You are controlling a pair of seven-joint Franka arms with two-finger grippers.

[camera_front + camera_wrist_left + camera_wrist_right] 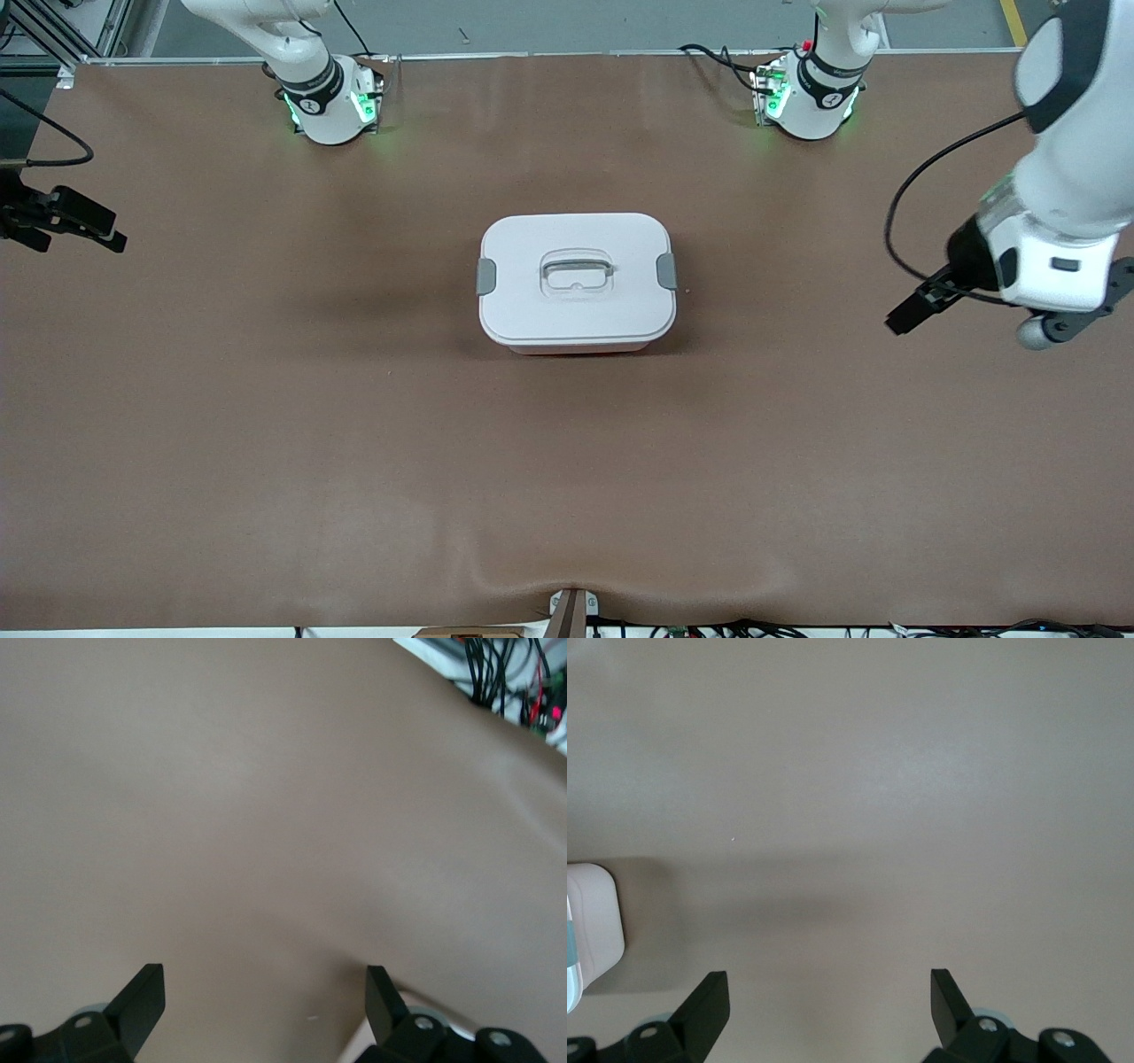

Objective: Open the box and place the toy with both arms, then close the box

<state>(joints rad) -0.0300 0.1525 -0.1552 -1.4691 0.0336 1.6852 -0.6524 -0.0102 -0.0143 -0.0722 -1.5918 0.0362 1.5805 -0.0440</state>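
Mid-table sits the box (577, 282), on the brown table cover (354, 443), roughly between the two arm bases and a bit nearer the front camera than they are. Lid is on, recessed handle (576, 271) centred on top, one grey clip (486, 276) at the end toward the right arm, the other clip (667, 271) at the end toward the left arm. Thin strip of reddish base just visible under the edge nearest the camera. No toy in any view.

Right gripper (830, 1005) hangs over the right arm's end of the table, well apart from the box. Fingers spread wide, nothing between them; its wrist view shows bare cover plus one rounded corner of the box (594, 926) at the frame edge.

Left gripper (266, 1001) hangs over the left arm's end of the table, also well apart from the box. Fingers spread wide, nothing held; its wrist view shows only cover, a bit of the box and some cables (496, 673) past the table edge.
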